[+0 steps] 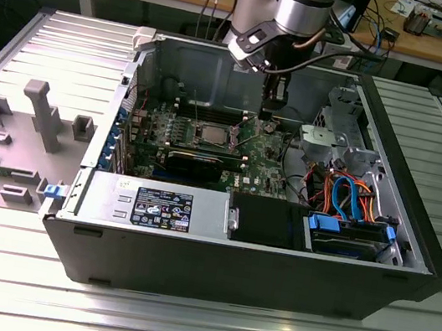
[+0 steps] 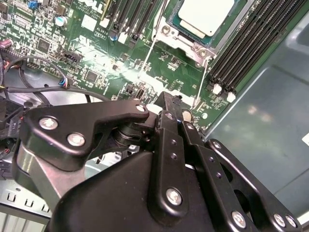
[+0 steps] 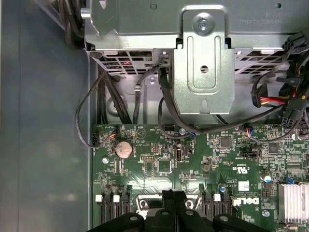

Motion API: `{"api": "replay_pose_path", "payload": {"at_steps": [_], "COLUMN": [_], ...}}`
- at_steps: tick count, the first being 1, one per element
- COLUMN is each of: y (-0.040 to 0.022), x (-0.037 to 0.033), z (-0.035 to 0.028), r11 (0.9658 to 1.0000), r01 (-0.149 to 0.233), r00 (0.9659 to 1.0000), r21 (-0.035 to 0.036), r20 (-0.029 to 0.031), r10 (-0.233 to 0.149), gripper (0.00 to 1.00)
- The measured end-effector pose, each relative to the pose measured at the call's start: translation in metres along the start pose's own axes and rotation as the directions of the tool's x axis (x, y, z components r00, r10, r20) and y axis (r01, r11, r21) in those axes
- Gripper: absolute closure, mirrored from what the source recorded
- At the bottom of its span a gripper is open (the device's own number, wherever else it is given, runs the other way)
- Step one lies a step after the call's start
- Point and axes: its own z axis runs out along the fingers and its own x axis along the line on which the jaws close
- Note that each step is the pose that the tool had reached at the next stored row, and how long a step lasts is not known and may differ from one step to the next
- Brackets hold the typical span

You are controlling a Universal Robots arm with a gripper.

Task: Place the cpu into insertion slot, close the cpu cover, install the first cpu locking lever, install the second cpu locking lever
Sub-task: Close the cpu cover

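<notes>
Ribbed metal desk (image 1: 7,274) carrying an open computer case (image 1: 228,273): the robot arm reaches inside, its gripper (image 1: 270,123) low over the green motherboard (image 3: 159,164). In the second wrist view the fingers (image 2: 169,135) sit narrow, pressed close with nothing visible between them. The cpu (image 2: 206,13) lies flat in the insertion slot (image 2: 165,30), a little beyond the fingertips and, in the exterior view, toward that view's left of them. Its silver top faces up, and the cpu cover (image 2: 193,42) appears to frame it. Two thin wire levers run lengthwise from the slot's corners back toward the fingers. The nearer lever (image 2: 202,82) ends just beside the fingertips, though contact cannot be told, and the farther lever (image 2: 147,55) ends off to one side.
</notes>
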Motion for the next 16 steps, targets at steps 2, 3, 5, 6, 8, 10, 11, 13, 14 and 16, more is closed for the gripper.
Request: {"api": "replay_pose_path", "payload": {"at_steps": [2, 3, 5, 6, 8, 10, 11, 13, 14, 16], "y": [0.0014, 0.0025, 0.0040, 0.0046, 0.0049, 0.0155, 0.0167, 0.0174, 0.0179, 0.0188], "x": [0.0003, 0.0005, 0.0007, 0.0010, 0.0010, 0.0031, 0.0035, 0.0038, 0.0041, 0.0043], "z": [0.0001, 0.0001, 0.0001, 0.0001, 0.0001, 0.0052, 0.0063, 0.0074, 0.0082, 0.0092], "r11": [1.0000, 1.0000, 1.0000, 1.0000, 1.0000, 1.0000, 1.0000, 1.0000, 1.0000, 1.0000], "r01": [0.000, 0.000, 0.000, 0.000, 0.000, 0.000, 0.000, 0.000, 0.000, 0.000], "r00": [1.0000, 1.0000, 1.0000, 1.0000, 1.0000, 1.0000, 1.0000, 1.0000, 1.0000, 1.0000], "r21": [-0.0001, -0.0001, -0.0001, -0.0001, -0.0001, 0.0000, 0.0000, 0.0000, 0.0000, 0.0000], "r20": [0.0000, -0.0001, -0.0001, -0.0001, -0.0001, 0.0000, 0.0000, 0.0003, 0.0003, 0.0003], "r10": [0.000, 0.000, 0.000, 0.000, 0.000, 0.000, 0.000, 0.000, 0.000, 0.000], "gripper": [0.89, 0.89, 0.89, 0.89, 0.89, 0.89, 0.89, 0.89, 0.89, 0.89]}}
